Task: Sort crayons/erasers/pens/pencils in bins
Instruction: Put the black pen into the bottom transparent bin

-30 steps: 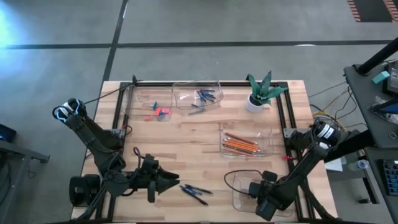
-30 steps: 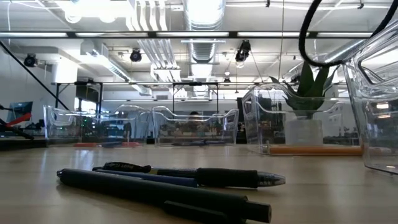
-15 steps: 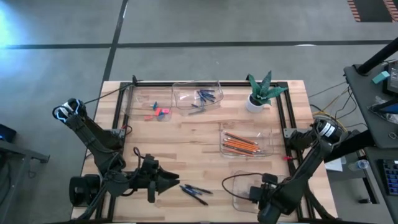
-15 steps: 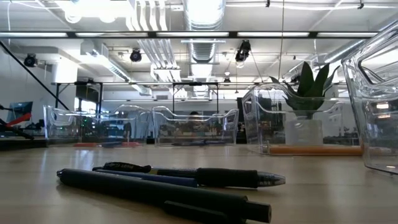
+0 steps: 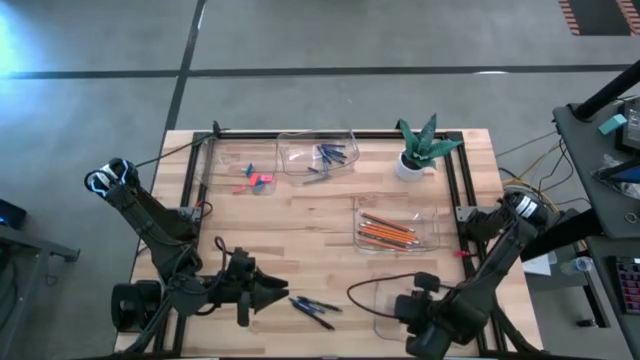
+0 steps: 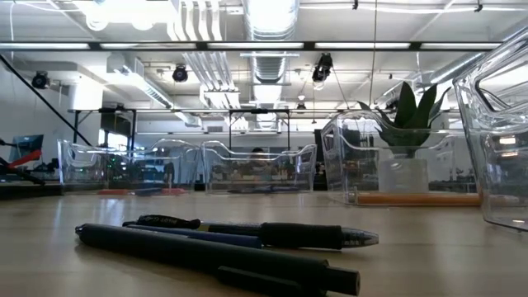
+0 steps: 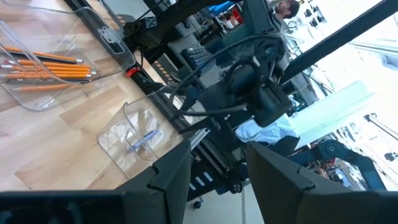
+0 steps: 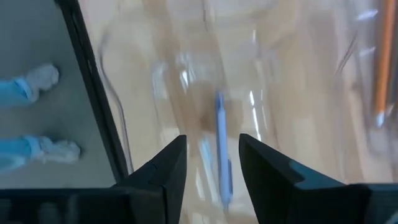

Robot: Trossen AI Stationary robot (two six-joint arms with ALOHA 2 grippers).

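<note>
On the wooden table point(image 5: 300, 235), mostly sorted: erasers point(image 5: 258, 181), crayons point(image 5: 332, 154), pencils point(image 5: 386, 231) binned, one pen point(image 8: 221, 155) binned beneath the parted, empty right gripper point(image 8: 210, 163); three pens point(image 5: 314, 310) left beside the open, empty left gripper point(image 5: 283, 294).

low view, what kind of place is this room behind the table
Probably a lab or industrial workshop: bare ceiling ducts, hanging strip lights and metal racks behind the clear bins.
</note>
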